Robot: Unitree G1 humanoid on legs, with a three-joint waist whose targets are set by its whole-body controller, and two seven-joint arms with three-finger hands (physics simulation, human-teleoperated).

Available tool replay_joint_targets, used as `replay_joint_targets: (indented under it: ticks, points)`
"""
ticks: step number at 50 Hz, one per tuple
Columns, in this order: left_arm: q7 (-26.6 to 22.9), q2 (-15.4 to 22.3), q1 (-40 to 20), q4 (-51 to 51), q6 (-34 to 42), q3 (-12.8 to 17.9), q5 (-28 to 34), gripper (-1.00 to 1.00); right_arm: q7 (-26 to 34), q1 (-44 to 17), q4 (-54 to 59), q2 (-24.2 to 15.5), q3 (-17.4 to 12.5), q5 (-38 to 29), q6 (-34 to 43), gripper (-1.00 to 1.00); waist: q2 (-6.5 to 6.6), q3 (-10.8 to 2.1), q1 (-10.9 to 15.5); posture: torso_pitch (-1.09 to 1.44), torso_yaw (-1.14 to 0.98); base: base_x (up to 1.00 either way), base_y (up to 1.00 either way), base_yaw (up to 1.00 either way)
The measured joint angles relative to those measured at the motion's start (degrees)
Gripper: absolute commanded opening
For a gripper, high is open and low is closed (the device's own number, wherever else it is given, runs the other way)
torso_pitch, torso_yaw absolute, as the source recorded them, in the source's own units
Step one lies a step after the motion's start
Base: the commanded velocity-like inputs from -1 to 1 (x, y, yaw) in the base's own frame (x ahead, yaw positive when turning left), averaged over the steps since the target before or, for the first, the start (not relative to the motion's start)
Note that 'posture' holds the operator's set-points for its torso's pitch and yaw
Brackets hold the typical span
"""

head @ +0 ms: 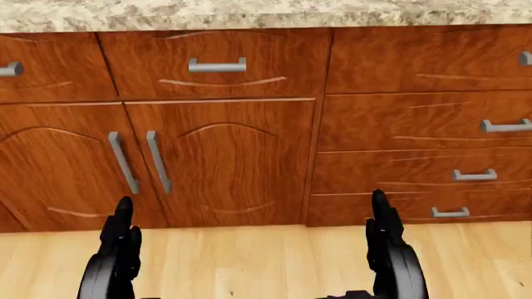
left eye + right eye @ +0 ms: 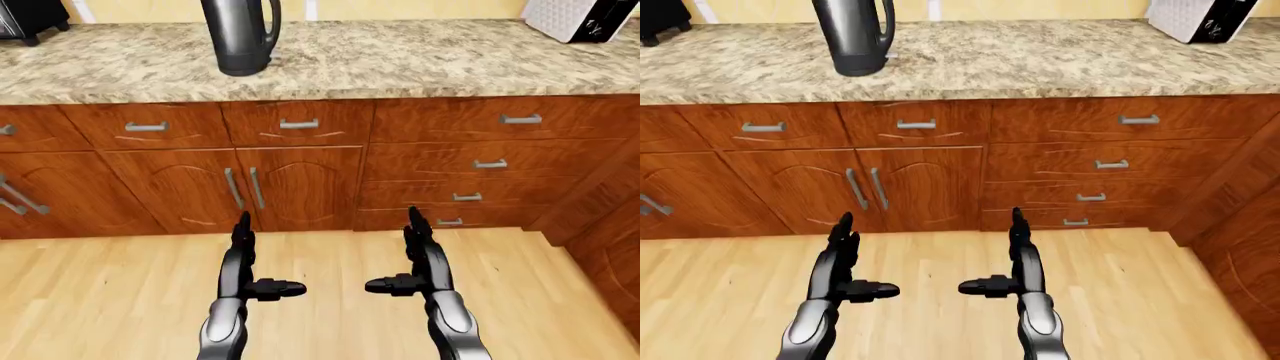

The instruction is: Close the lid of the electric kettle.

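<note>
The dark grey electric kettle (image 2: pixel 241 36) stands on the granite counter (image 2: pixel 400 64) at the top of the eye views; its top and lid are cut off by the upper edge, so the lid's state is hidden. My left hand (image 2: pixel 245 259) and right hand (image 2: pixel 415 255) are held low over the wooden floor, well below and short of the counter. Both hands are open and empty, fingers straight, thumbs pointing inward. The kettle is above and slightly left of my left hand.
Wooden cabinets with drawers and doors (image 2: pixel 260 187) stand under the counter. A white toaster (image 2: pixel 578 16) sits at the counter's top right, a black appliance (image 2: pixel 25 19) at top left. A side cabinet (image 2: pixel 610 240) closes in at the right.
</note>
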Motion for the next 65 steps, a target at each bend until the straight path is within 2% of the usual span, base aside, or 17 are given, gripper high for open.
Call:
replay_joint_targets:
  ticks: [1, 3, 5, 7, 13, 24, 30, 38, 43, 53, 60, 65]
  points:
    - [-0.1, 0.1, 0.0, -1.2, 0.1, 0.1, -0.2, 1.00, 0.0, 0.0, -0.8, -0.1, 0.1, 0.0, -0.2, 1.00, -0.24, -0.57, -0.1, 0.00, 0.00, 0.00, 0.00, 0.00]
    - [-0.2, 0.3, -1.2, -4.3, -0.5, 0.6, -0.6, 1.00, 0.0, -1.0, -2.9, -0.4, -0.3, -0.2, -1.7, 1.00, -0.23, -3.42, 0.3, 0.00, 0.00, 0.00, 0.00, 0.00]
    - [-0.2, 0.3, -1.4, -5.0, -1.4, 0.7, -0.8, 1.00, -0.1, -1.2, -2.5, -0.3, -0.3, -0.5, -3.0, 1.00, -0.58, -2.37, 0.4, 0.00, 0.00, 0.00, 0.00, 0.00]
    - [-0.2, 0.2, -0.6, -4.7, -1.0, 0.6, -0.9, 1.00, -0.1, -0.7, -1.7, -0.4, 0.0, -0.9, -2.9, 1.00, -0.50, -3.08, 0.4, 0.00, 0.00, 0.00, 0.00, 0.00]
    - [-0.4, 0.2, -0.6, -3.9, 0.8, 0.6, -1.0, 1.00, 0.4, 0.0, -1.4, -0.6, 0.0, -1.7, -2.2, 1.00, -0.21, -3.16, 0.4, 0.00, 0.00, 0.00, 0.00, 0.00]
    - [-0.6, 0.3, -1.0, -5.0, 0.9, 0.5, -1.0, 1.00, 1.3, -0.3, -2.1, -0.5, 0.3, -2.8, -3.1, 1.00, -0.21, -4.17, 0.4, 0.00, 0.00, 0.00, 0.00, 0.00]
    - [-0.5, 0.5, -1.3, -7.7, 2.9, 1.1, -1.4, 1.00, 1.6, 0.0, -7.7, -0.9, 0.1, -3.5, 0.8, 1.00, -0.25, -3.95, 0.4, 0.00, 0.00, 0.00, 0.00, 0.00]
    - [-0.3, 0.9, -2.0, -22.4, 12.1, 2.4, -3.4, 1.00, 2.5, 0.4, -18.1, -1.5, -2.0, -3.9, 8.1, 1.00, -0.22, -3.89, 0.4, 0.00, 0.00, 0.00, 0.00, 0.00]
    - [0.0, 1.3, -2.7, -28.9, 17.9, 3.3, -4.6, 1.00, 3.2, -0.2, -29.5, -1.7, -2.5, -4.9, 16.3, 1.00, -0.15, -3.71, 0.5, 0.00, 0.00, 0.00, 0.00, 0.00]
    - [3.2, 4.6, -11.0, -49.7, 36.5, 9.8, -10.7, 1.00, 5.9, -5.6, -49.5, -3.2, -3.5, -6.9, 35.0, 1.00, -0.13, -3.81, 0.5, 0.00, 0.00, 0.00, 0.00, 0.00]
    - [7.3, 8.1, -16.6, -56.3, 47.9, 16.0, -17.7, 1.00, 7.7, -10.0, -57.7, -4.8, -4.8, -8.2, 45.8, 1.00, 0.08, -3.20, 0.5, 0.00, 0.00, 0.00, 0.00, 0.00]
    - [11.9, 11.2, -20.5, -60.1, 53.3, 19.7, -24.8, 1.00, 8.6, -11.8, -59.9, -5.5, -5.3, -8.7, 49.8, 1.00, 0.31, -2.95, 0.4, 0.00, 0.00, 0.00, 0.00, 0.00]
